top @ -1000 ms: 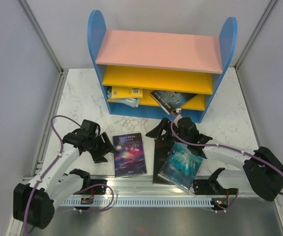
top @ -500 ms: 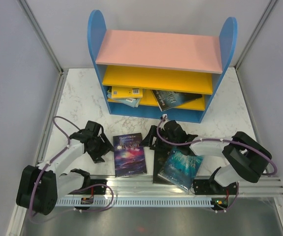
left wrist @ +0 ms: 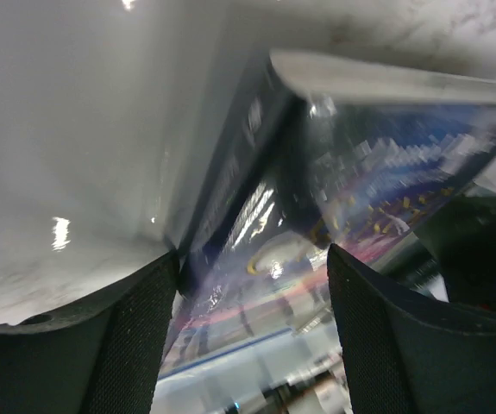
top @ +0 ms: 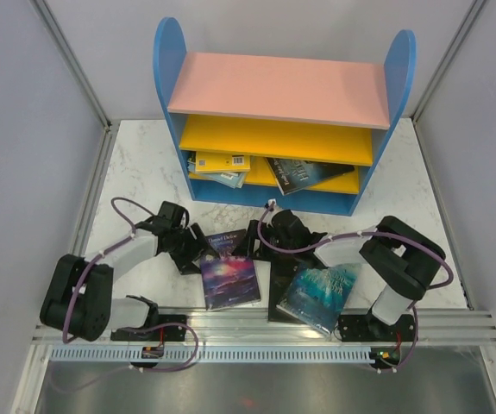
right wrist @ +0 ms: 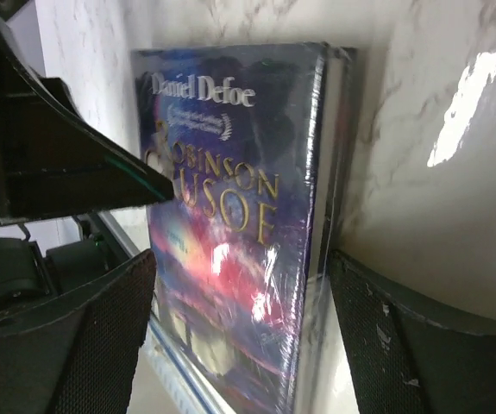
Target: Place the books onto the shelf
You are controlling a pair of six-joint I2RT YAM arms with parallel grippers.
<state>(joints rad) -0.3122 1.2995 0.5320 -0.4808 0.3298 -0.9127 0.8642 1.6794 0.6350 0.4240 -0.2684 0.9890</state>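
Both arms have swung inward over the last second, and the left gripper (top: pixel 197 252) and right gripper (top: pixel 260 243) now flank the far end of the Crusoe book (top: pixel 230 280). It lies on the table (top: pixel 144 181), just in front of the shelf (top: pixel 273 86). Each gripper's jaws stand wide apart and clamp nothing, and both wrist views show the book between the fingers.

A white marbled tabletop (top: pixel 144 172) lies between grey panel walls (top: pixel 23 112).
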